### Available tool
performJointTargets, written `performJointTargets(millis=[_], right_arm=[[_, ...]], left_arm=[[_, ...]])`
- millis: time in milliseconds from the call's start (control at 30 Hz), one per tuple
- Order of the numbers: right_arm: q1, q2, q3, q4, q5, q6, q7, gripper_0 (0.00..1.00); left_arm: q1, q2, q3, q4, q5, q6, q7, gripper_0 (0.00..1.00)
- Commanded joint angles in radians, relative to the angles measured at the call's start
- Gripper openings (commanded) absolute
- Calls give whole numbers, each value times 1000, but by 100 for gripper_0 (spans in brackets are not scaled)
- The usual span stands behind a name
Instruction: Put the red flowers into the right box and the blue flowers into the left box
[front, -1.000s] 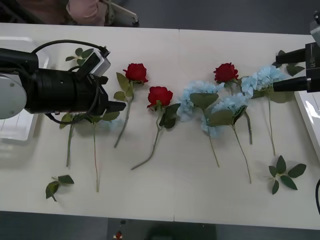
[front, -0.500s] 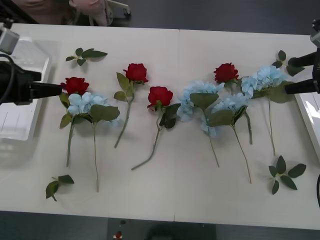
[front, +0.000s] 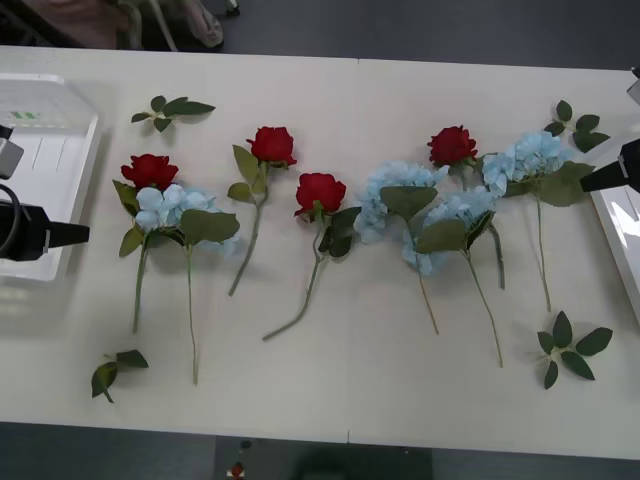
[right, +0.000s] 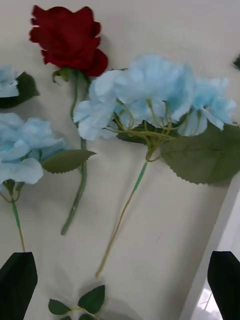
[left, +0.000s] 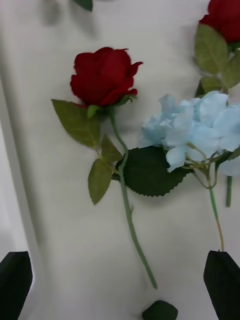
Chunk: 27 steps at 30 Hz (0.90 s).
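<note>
**Flowers in a row, both grippers wide and empty**

Four red roses and four pale blue hydrangea clusters lie flat across the white table (front: 350, 390), none yet in a box. Nearest the left box (front: 60, 130) sit the leftmost red rose (front: 149, 170) and, just beside it with leaves overlapping, the leftmost blue cluster (front: 172, 205). Nearest the right box (front: 622, 235) lies the rightmost blue cluster (front: 530, 157), with the rightmost red rose (front: 452, 145) close by.

These artificial blooms look very light. The fabric heads would squash and deform under a pinch, and the leaves are floppy; the thin stems look like the stiffest part, so the bare stem below the leaves is likely the best place to grip. The stems are narrow and lie flush on the table, so the fingers would need to close fully and low.

The left gripper (left: 120, 285) hangs above the leftmost red rose's stem (left: 127, 220), fingers spread wide and holding nothing; the stem runs between them, the blue cluster's stem (left: 215, 220) near one finger. The right gripper (right: 122, 285) is likewise wide open and empty, above the rightmost blue cluster's stem (right: 125, 210), which ends between its fingers, with the right box's rim (right: 212, 250) by one finger.
</note>
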Motion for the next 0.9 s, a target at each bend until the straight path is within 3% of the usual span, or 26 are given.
performJointTargets(millis=[33,367,733,900], right_arm=[[42,-11,35,-18,23,-83,-134,100],[91,29,144,8,129,-253,-348,100],[89,72,260,152,175,-531,-364,100],[91,92,269,163,196,-554,-364,100]], left_arm=[[-32,-18,0,64,-41,-22,-6,100],[-150,-71,-96,223,-184,-71,-22,100],[-327,-128,-214,412,-270,-134,-29,100],[-411,-163,-268,512,-285,-173,-34,100]])
